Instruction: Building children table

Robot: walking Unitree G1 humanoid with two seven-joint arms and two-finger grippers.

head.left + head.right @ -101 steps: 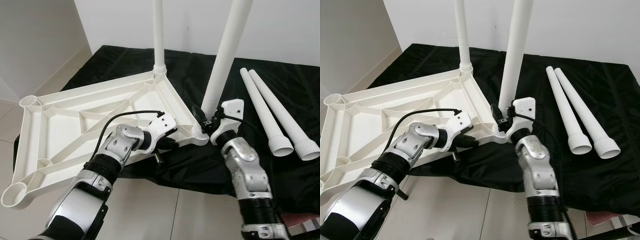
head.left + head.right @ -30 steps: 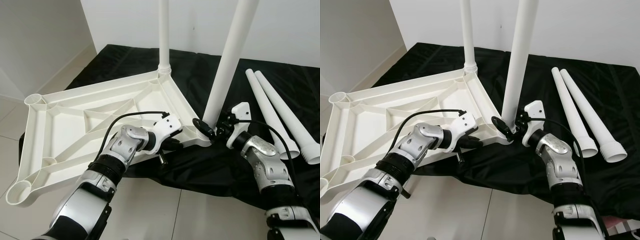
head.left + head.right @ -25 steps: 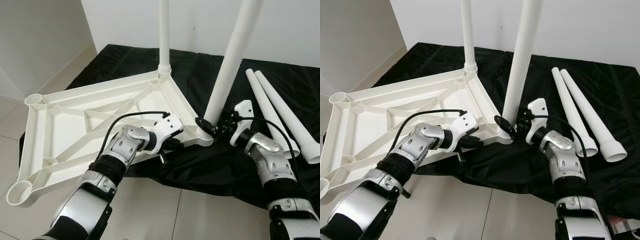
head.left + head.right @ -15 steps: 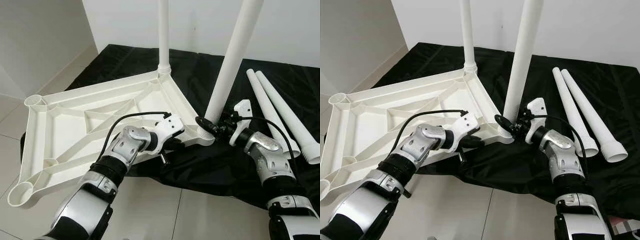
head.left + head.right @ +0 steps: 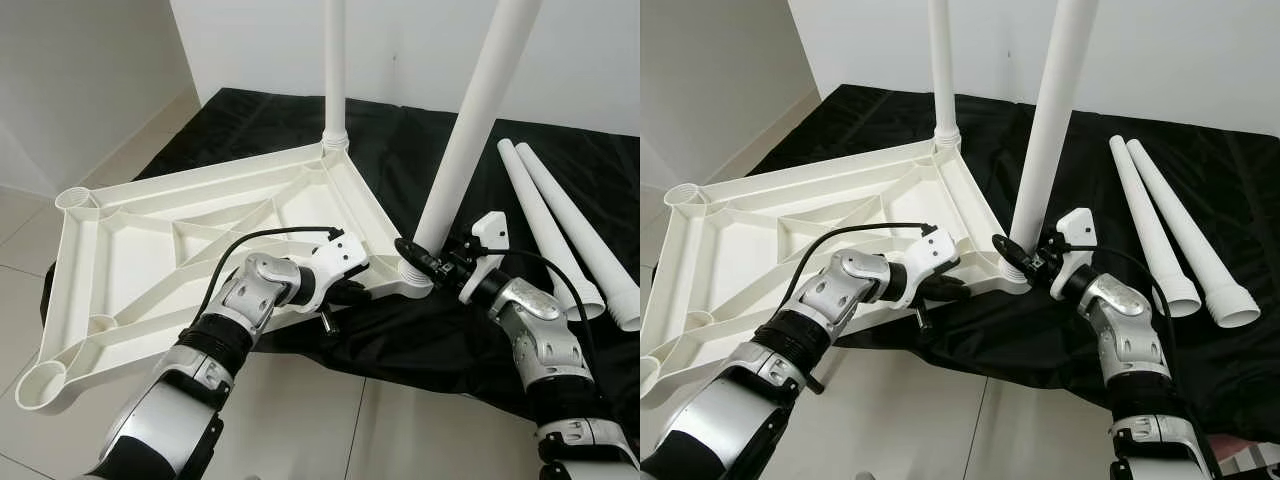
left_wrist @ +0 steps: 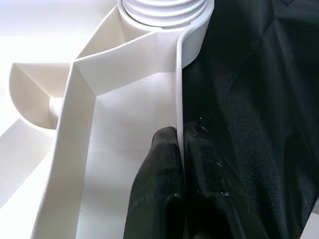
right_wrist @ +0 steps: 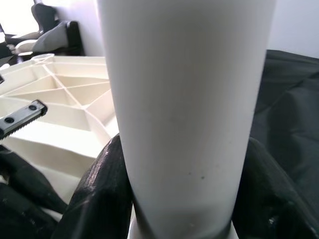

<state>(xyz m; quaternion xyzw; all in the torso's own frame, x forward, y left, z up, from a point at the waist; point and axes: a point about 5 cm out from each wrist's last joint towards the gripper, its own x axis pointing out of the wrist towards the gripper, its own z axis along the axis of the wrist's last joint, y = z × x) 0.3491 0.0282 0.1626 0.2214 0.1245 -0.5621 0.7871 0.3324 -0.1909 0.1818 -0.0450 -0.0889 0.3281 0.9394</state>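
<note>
Leg going into the upturned white plastic ribbed tabletop (image 5: 180, 250)

Right gripper (image 5: 1025, 262) clasps the tall white plastic leg (image 5: 465, 140) at its corner socket; left gripper (image 5: 345, 292) pinches the tabletop's rim (leg leans; may cross-thread).

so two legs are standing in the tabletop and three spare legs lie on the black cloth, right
Not quite: two spare legs lie on the black cloth, not three, as the left eye view shows. Two legs do stand in the tabletop, the near leg held by the right tool.
</note>
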